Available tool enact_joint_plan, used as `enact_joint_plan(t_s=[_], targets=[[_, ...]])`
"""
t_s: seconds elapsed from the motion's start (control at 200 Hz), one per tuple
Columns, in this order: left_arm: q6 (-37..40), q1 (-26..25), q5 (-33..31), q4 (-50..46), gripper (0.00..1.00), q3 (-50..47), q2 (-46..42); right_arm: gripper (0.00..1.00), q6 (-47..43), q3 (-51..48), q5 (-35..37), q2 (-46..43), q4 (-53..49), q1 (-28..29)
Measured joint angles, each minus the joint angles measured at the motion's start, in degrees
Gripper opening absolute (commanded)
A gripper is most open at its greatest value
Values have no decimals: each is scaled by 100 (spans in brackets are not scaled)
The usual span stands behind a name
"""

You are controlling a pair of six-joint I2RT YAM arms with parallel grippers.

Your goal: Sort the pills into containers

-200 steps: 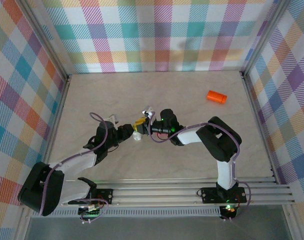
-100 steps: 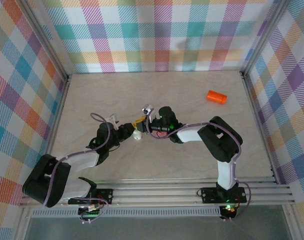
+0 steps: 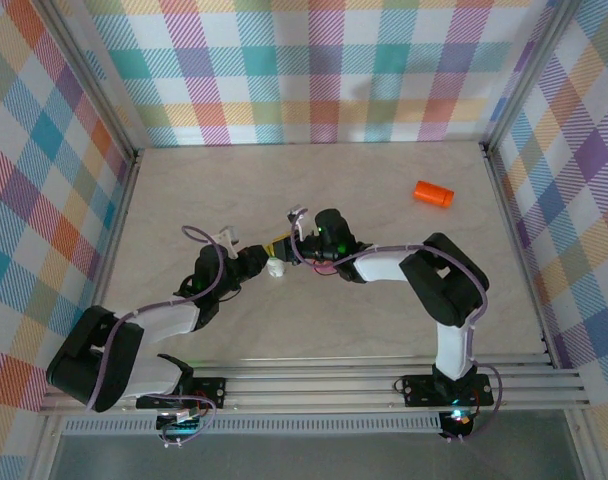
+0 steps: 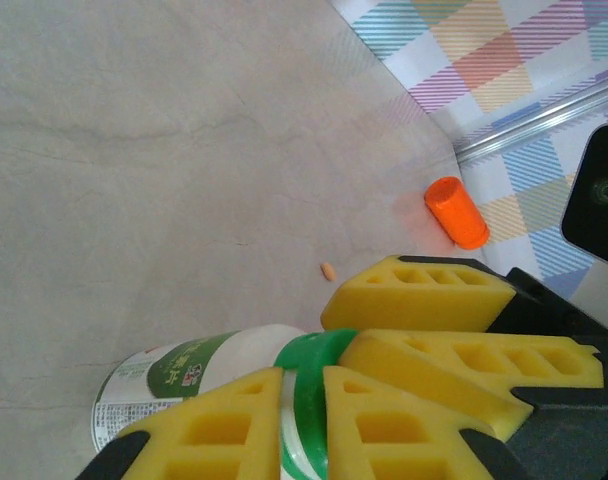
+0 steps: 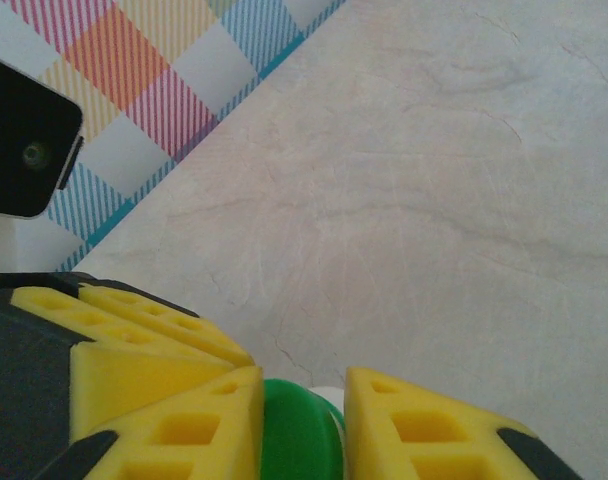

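1. Bottle position: we see the white bottle (image 3: 275,268) near the middle of the bench (image 3: 384,320), at the spot where the two arms meet.
2. We find the left end effector (image 4: 302,405) closed narrow by the white bottle. Its yellow pads (image 4: 214,430) are nearly shut in front of the green cap (image 4: 306,362), and the labelled body sticks out beyond the fingertips.
3. We find the right end effector (image 5: 299,405) clamped narrow on that same green cap from the opposite side. Its pads sit just beside the left ones.
4. We cannot tell whether the bottle rests on the bench or hangs just above it.
5. We see the orange vial (image 3: 433,194) lying on its side near the far right corner, well apart from both end effectors.
6. We spot one small pale-orange pill (image 4: 327,271) loose on the bench, between the held bottle and the vial.
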Motion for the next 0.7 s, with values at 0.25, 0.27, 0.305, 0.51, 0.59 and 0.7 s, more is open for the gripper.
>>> enact_joint_plan(t_s=[0.25, 0.27, 0.305, 0.51, 0.59, 0.7], targets=[[129, 0, -170, -1010, 33, 186, -396, 30, 275, 164, 39, -129, -601, 2], [138, 0, -190, -1121, 33, 212, -433, 31, 289, 184, 39, -133, -647, 2], [151, 0, -219, -1279, 33, 264, -483, 31, 313, 208, 44, -151, -726, 2], [299, 13, -463, -2542, 38, 494, -846, 39, 369, 420, 243, -243, -1355, -50], [376, 20, -575, -3034, 39, 577, -1080, 47, 321, 555, 291, -247, -1659, -76], [544, 46, -754, -3602, 40, 802, -1517, 64, 179, 730, 407, -267, -2118, -81]])
